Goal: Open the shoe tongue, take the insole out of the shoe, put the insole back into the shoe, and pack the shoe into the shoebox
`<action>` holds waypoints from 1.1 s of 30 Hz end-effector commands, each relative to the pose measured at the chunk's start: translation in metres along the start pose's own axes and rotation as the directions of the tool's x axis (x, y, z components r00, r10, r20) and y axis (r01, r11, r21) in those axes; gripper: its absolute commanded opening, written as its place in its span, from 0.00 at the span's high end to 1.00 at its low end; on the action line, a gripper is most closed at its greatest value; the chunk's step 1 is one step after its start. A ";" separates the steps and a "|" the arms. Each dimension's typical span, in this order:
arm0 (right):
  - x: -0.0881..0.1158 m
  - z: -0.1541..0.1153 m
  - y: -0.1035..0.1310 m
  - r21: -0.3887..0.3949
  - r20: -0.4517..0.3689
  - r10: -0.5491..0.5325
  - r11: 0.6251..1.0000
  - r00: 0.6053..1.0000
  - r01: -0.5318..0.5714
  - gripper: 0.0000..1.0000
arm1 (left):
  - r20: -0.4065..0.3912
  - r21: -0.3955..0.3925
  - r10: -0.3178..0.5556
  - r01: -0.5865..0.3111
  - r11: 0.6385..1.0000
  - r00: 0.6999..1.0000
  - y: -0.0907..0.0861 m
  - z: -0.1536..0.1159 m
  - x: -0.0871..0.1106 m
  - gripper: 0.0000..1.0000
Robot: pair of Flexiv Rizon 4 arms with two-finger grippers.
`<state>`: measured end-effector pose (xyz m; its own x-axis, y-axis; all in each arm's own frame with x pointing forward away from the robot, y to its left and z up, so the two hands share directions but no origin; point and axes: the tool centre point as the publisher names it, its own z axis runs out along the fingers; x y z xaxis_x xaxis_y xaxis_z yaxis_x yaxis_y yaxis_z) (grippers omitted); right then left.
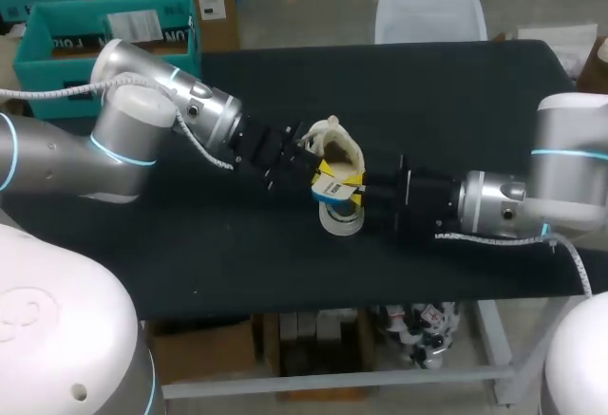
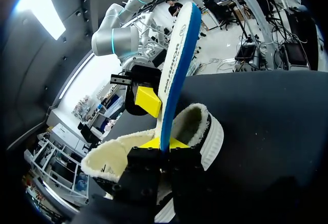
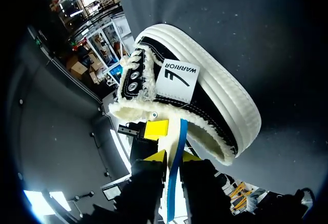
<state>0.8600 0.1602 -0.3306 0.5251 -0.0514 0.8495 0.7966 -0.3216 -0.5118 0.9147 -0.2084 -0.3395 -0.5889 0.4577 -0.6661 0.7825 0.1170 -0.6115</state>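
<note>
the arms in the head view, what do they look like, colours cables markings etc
The left arm and right arm are rounded silver-and-white tubes with thin cyan light rings at the joints. Each ends in a black wrist section. The left gripper and right gripper are black, two-fingered, with bright yellow tips. A white braided cable runs outside each arm.

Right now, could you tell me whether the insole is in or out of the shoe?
Mostly out: the insole stands above the shoe, at its opening; whether its lower end is inside, cannot tell.
</note>
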 end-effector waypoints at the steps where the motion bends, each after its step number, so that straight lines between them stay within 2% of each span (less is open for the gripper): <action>1: -0.003 0.003 0.004 0.012 0.000 0.002 1.000 1.000 -0.002 1.00 | 0.006 -0.006 -0.002 0.002 1.000 1.000 -0.001 0.003 0.003 1.00; 5: -0.003 0.003 0.005 0.011 0.004 0.001 1.000 1.000 -0.001 1.00 | 0.005 0.006 0.005 -0.005 1.000 1.000 -0.009 -0.001 0.004 1.00; 6: -0.003 0.003 0.005 0.010 0.003 -0.001 1.000 1.000 0.001 1.00 | 0.005 0.007 0.010 -0.010 1.000 1.000 -0.012 -0.003 0.004 0.95; 7: -0.003 0.002 0.005 0.009 0.004 -0.001 1.000 1.000 0.001 1.00 | 0.008 0.010 0.017 -0.017 1.000 1.000 -0.014 -0.004 0.004 0.86; 9: -0.002 0.002 0.005 0.005 0.004 -0.005 1.000 1.000 0.005 1.00 | 0.012 0.024 0.031 -0.032 0.999 0.999 -0.019 -0.006 0.005 0.82; 14: -0.002 0.002 0.005 0.004 0.003 -0.007 1.000 1.000 0.007 1.00 | 0.009 0.041 0.049 -0.050 0.998 0.999 -0.026 -0.003 0.006 0.89; 15: -0.002 0.002 0.006 0.004 0.004 -0.007 1.000 1.000 0.007 1.00 | 0.007 0.042 0.050 -0.051 0.998 0.999 -0.026 -0.002 0.006 0.95; 16: -0.002 0.003 0.006 0.004 0.004 -0.007 1.000 1.000 0.007 1.00 | 0.006 0.042 0.050 -0.051 0.998 0.999 -0.025 -0.002 0.005 0.95; 17: -0.002 0.003 0.007 0.004 0.006 -0.006 1.000 1.000 0.006 1.00 | 0.003 0.043 0.053 -0.053 0.998 0.999 -0.025 0.000 0.005 1.00; 33: -0.001 0.015 0.038 0.014 0.012 0.018 1.000 1.000 -0.018 1.00 | -0.012 0.009 0.006 -0.006 1.000 1.000 0.009 0.002 -0.006 1.00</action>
<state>0.8845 0.1584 -0.3469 0.5408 -0.0451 0.8399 0.7867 -0.3262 -0.5241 0.9180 -0.2079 -0.3366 -0.5811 0.4669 -0.6665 0.7875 0.1163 -0.6052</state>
